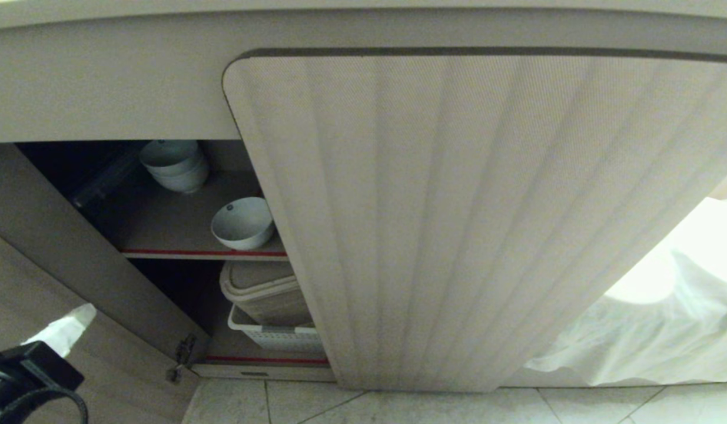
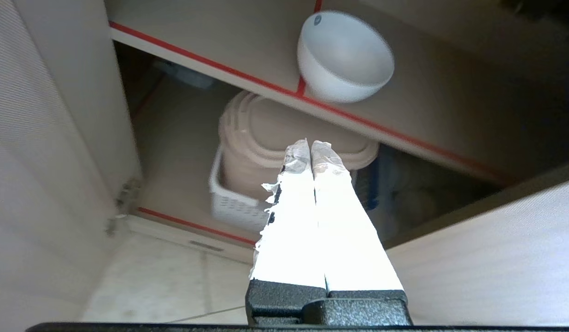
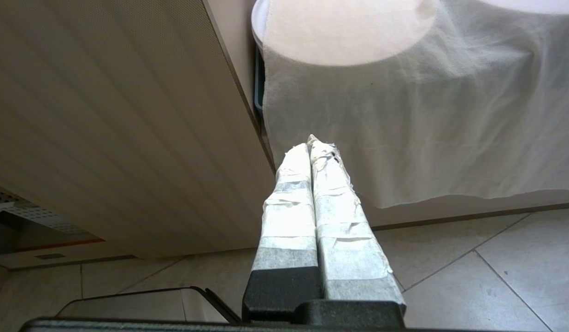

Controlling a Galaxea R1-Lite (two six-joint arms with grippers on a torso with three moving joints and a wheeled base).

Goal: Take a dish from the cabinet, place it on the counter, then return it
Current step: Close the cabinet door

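Approach the bowl (image 1: 242, 222) at the near edge of the upper shelf (image 1: 163, 227) in the open cabinet (image 1: 475, 224). Spread the left pincer (image 2: 310, 146) before reaching the rim. At present it is pressed together, empty, well short of the bowl. The right pincer (image 3: 312, 147) is likewise pressed together, parked.

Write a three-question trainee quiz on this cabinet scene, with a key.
1. True or false: the left gripper is shut and empty.
2. Where is the single white bowl? A) upper shelf, near its front edge B) floor C) inside the white basket
3. Name what sits in the white basket on the lower shelf.

Key: 1 true. 2 A. 3 A beige lidded container.
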